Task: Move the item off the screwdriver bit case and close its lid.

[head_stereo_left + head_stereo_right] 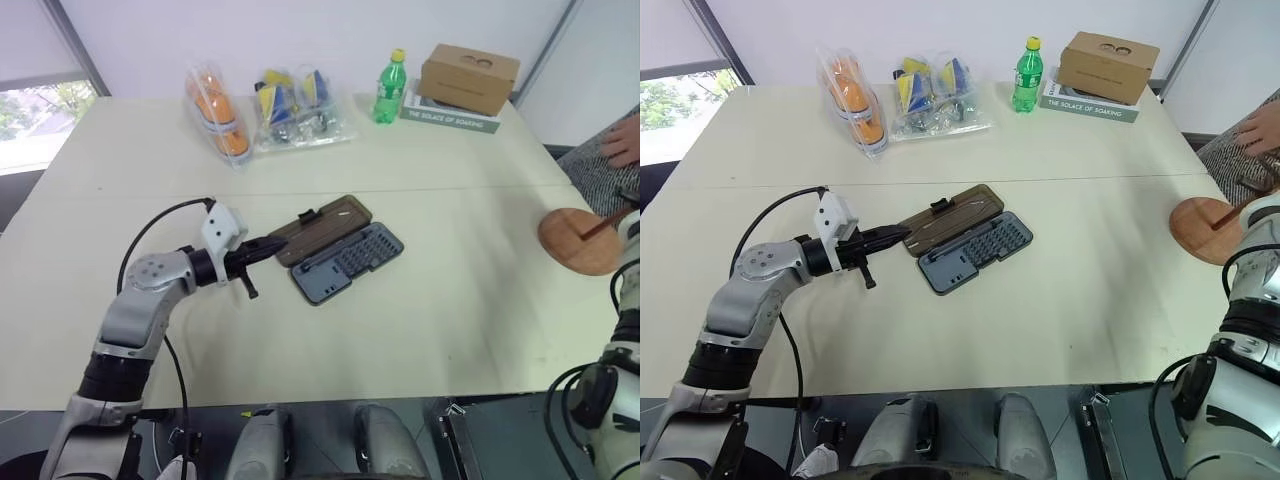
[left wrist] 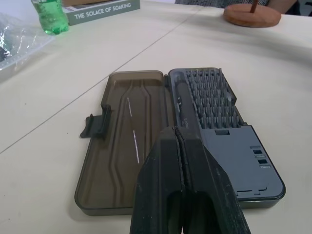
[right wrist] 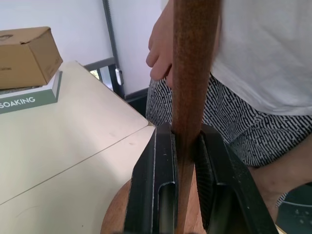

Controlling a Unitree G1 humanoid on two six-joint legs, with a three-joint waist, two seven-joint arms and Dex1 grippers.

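Left eye view: the reddish-brown wooden stand of round discs joined by a thin rod (image 1: 585,240) is seen at the right edge of the pale table (image 1: 450,300), well apart from the flat dark blue-grey plastic screwdriver bit case (image 1: 348,263), so the first half of the task can be judged done. The rod is clamped between the black fingers of the right gripper (image 3: 185,146), and whether the lower disc rests on the table cannot be told for certain (the right edge of the picture cuts it off). The closing is left: the smoky-brown translucent lid (image 1: 322,229) is laid flat open beside the case, on its far side, with its black latch tab outermost. The long axis of case and lid alike is set diagonally, from near-left to far-right. The left gripper (image 1: 262,250) is held just at the lid's near-left end, its fingers pressed together on nothing. Farther back, a green plastic bottle (image 1: 390,88) and a brown cardboard box (image 1: 470,78) are stood.
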